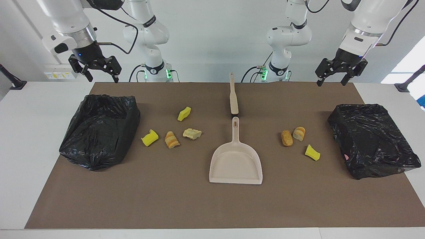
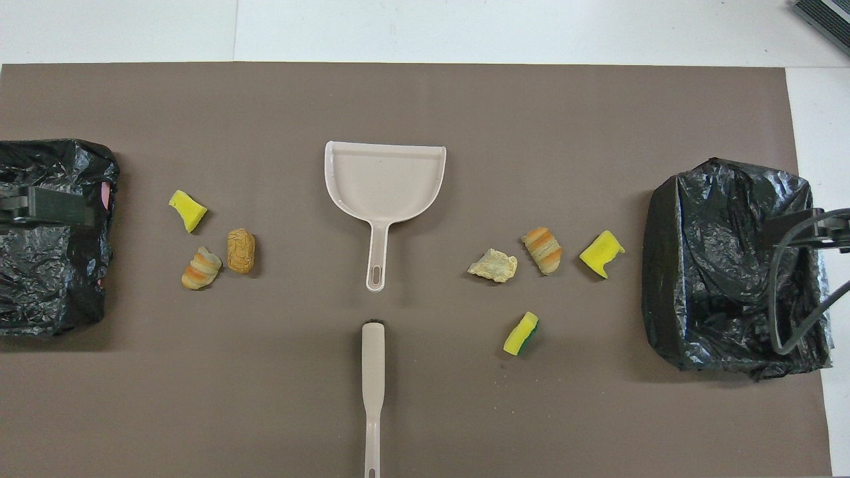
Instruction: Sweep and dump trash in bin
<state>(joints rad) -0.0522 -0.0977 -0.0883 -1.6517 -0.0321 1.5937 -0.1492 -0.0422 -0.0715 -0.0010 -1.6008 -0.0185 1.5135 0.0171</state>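
Trash (image 1: 171, 139) lay scattered on the mat either side of the dustpan (image 2: 384, 180).
Only the facing view showed both grippers whole: left gripper (image 1: 332, 78) and right gripper (image 1: 101, 75), fingers spread wide, holding nothing, raised above the bench.

No text, label, brand, number or sign can be read anywhere in either view.
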